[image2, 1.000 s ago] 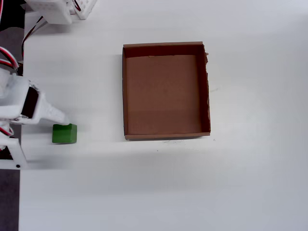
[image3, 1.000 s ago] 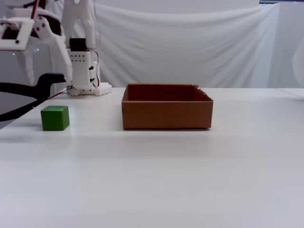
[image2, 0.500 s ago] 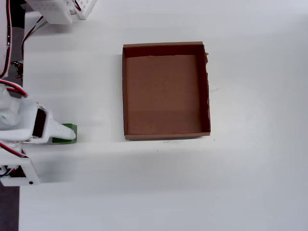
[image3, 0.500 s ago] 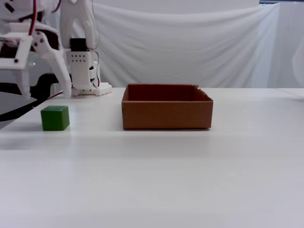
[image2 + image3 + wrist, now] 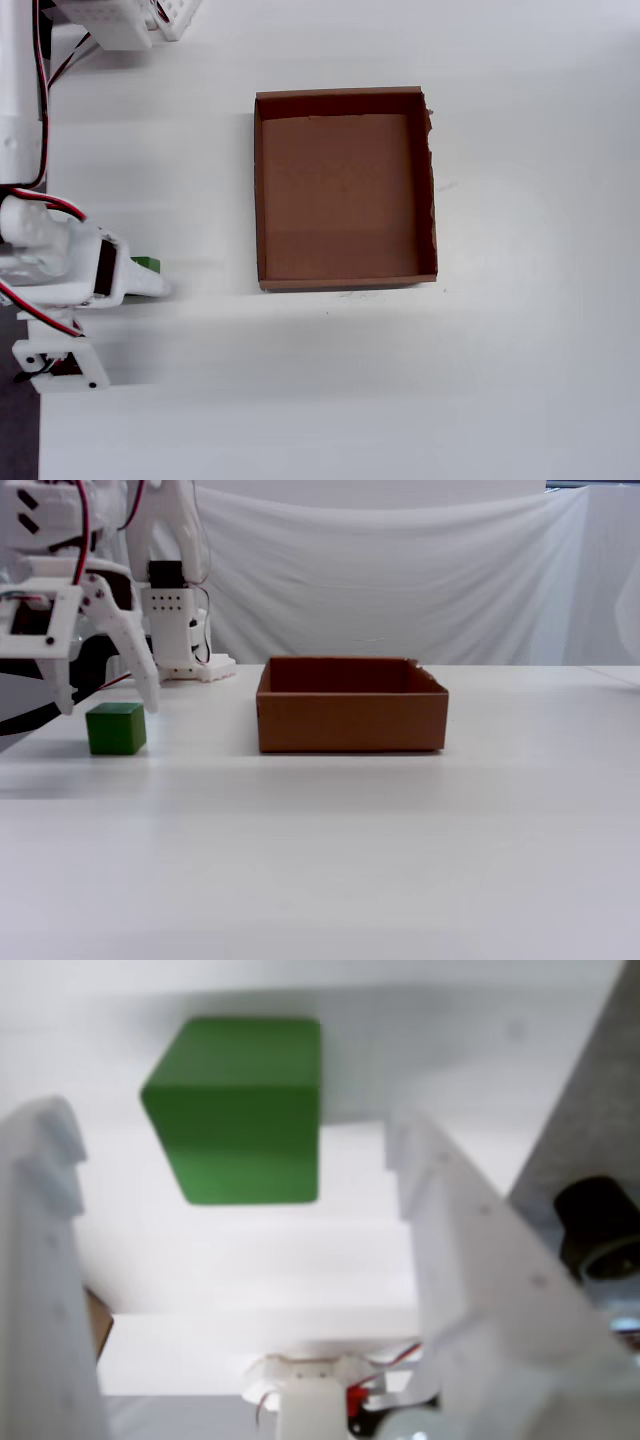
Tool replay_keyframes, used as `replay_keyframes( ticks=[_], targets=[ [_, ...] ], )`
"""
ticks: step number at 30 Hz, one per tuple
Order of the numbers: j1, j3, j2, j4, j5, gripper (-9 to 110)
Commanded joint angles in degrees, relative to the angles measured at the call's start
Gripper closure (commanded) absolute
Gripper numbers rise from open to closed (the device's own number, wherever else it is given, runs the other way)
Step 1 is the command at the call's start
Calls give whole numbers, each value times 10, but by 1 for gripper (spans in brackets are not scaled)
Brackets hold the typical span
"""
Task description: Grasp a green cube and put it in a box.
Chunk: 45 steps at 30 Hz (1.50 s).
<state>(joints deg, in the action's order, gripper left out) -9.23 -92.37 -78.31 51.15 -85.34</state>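
Smooth white worktop (image 5: 400, 830), bare and matte. Shallow square brown cardboard box (image 5: 345, 190), low walls, ragged edge, empty. White plastic two-finger tool (image 5: 105, 695), spread wide and gripping nothing, poised directly above the cube. Small matte bright-green cube (image 5: 116, 728), well left of the box, on the worktop.

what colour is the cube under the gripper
Bright green, plain matte faces. The green cube shows best in the wrist view.
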Motion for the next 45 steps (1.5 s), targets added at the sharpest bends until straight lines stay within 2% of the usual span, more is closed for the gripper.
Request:
replay_keyframes(
  ticks=[1, 24, 45],
  targets=[
    [5, 8, -9, -14, -8, 68],
    [19, -16, 5, -38, -6, 73],
    [31, -25, 11, -40, 4, 84]
  ],
)
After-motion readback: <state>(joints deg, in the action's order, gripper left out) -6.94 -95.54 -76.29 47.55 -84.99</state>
